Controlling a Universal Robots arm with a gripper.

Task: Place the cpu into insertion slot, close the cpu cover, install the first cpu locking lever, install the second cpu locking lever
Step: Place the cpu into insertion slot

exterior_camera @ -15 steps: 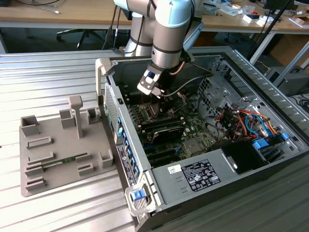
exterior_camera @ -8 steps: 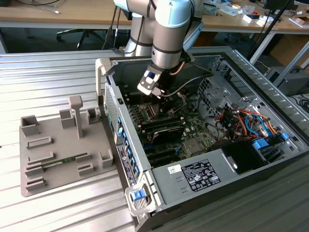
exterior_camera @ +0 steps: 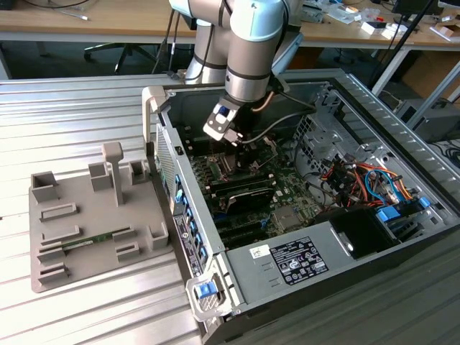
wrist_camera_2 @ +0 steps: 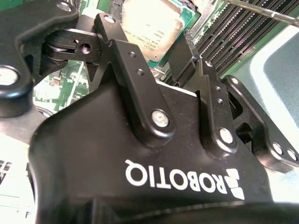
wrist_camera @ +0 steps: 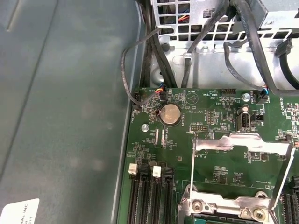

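Note:
Inside an open computer case, my gripper (exterior_camera: 241,144) hangs low over the green circuit board (exterior_camera: 287,187). In the second wrist view the cpu (wrist_camera_2: 152,28), a flat square chip with a silver-grey top, sits between the black fingers (wrist_camera_2: 183,52). My gripper (wrist_camera_2: 149,39) holds it by its edges. In the first wrist view the cpu cover (wrist_camera: 229,141), a silver frame with a square hole, lies swung open on the board. An edge of the insertion slot (wrist_camera: 217,220) peeks out just past the cover's hinge.
Long black memory slots (wrist_camera: 149,196) (wrist_camera_2: 233,37) flank the socket. Cable bundles (wrist_camera: 159,60) run down the case wall near a coin battery (wrist_camera: 169,113). A black card (exterior_camera: 248,194) and a power supply (exterior_camera: 302,259) fill the case's near side. A grey fixture tray (exterior_camera: 93,223) lies at the exterior view's left.

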